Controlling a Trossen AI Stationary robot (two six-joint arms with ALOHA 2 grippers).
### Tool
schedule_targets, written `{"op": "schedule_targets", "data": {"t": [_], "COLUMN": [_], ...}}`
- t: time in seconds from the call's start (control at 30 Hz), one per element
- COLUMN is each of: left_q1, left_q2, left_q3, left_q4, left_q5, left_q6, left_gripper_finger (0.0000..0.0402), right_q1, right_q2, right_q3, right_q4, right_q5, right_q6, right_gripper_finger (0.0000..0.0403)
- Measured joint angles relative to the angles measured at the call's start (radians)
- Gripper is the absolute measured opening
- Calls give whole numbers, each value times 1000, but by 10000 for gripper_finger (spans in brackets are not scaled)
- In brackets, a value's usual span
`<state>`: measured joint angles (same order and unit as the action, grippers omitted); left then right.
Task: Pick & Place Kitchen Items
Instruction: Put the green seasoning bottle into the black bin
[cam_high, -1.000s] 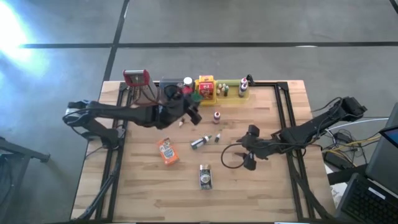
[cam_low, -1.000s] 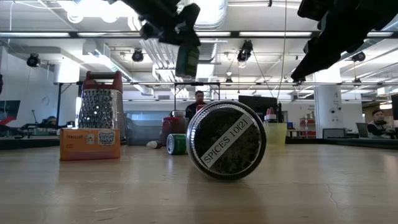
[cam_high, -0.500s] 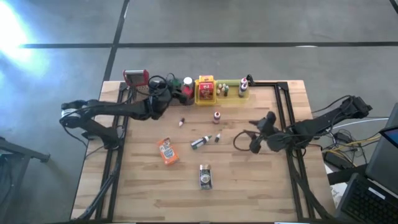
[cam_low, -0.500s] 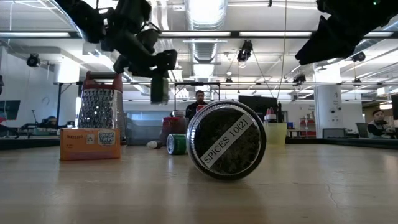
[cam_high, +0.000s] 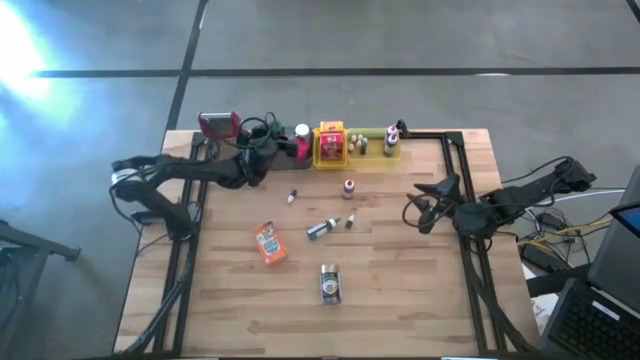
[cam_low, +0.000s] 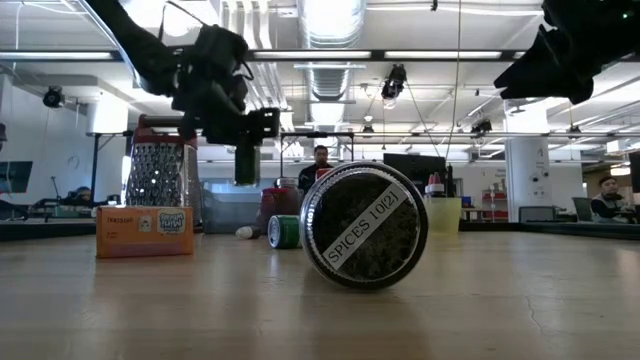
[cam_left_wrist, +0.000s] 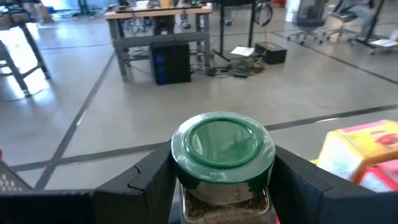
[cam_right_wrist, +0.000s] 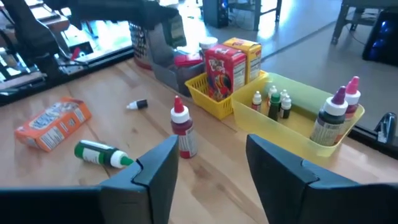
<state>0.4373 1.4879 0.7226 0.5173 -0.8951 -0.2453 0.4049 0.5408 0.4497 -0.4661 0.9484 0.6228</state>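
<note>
My left gripper (cam_high: 258, 153) is shut on a spice jar with a green cap (cam_left_wrist: 222, 144), at the far left by the grey tray (cam_high: 280, 150). In the low view the jar (cam_low: 246, 160) hangs in the air. My right gripper (cam_right_wrist: 208, 171) stands open and bare near the table's right edge (cam_high: 437, 190). On the table lie an orange packet (cam_high: 268, 242), a green-capped bottle (cam_high: 320, 229), a tiny bottle (cam_high: 292, 196) and a big spice jar on its side (cam_high: 329, 283). A red-capped bottle (cam_high: 348, 187) stands upright. My left gripper pinches the jar's body just below the green cap (cam_left_wrist: 186, 198) between its two fingers (cam_left_wrist: 152, 183), one on either side. The fingers come nearly level from the table's left. The jar stands upright in the hold, cap up, lifted clear of the table.
A red-topped grater (cam_high: 220, 125) stands at the far left. A yellow tray (cam_high: 332, 147) with boxes and a green tray (cam_high: 375, 150) with small bottles line the far edge. Black rails (cam_high: 455, 170) run along both table sides.
My left gripper has carried the jar toward the table's far left, lowering it beside the grey tray, and has turned. My right gripper has drawn back toward the right edge and the far side.
</note>
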Motion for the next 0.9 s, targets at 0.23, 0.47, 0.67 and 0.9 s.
{"op": "schedule_targets", "data": {"t": [0.23,0.47,0.67,0.9], "left_q1": [12,46,59,68], "left_q2": [91,162,213,257], "left_q3": [16,47,70,71], "left_q4": [8,16,16,14], "left_q5": [-69,-74,-70,-66], "left_q6": [-52,-98,-107,-148], "left_gripper_finger": [216,216,216,216], "right_q1": [0,0,0,0], "right_q2": [-17,-17,-16,-16], "right_q3": [-14,-14,-14,-14], "right_q4": [2,21,36,36], "right_q5": [-1,-2,-2,-3], "right_q6": [-21,-34,-54,-59], "right_gripper_finger": [159,136,120,103]}}
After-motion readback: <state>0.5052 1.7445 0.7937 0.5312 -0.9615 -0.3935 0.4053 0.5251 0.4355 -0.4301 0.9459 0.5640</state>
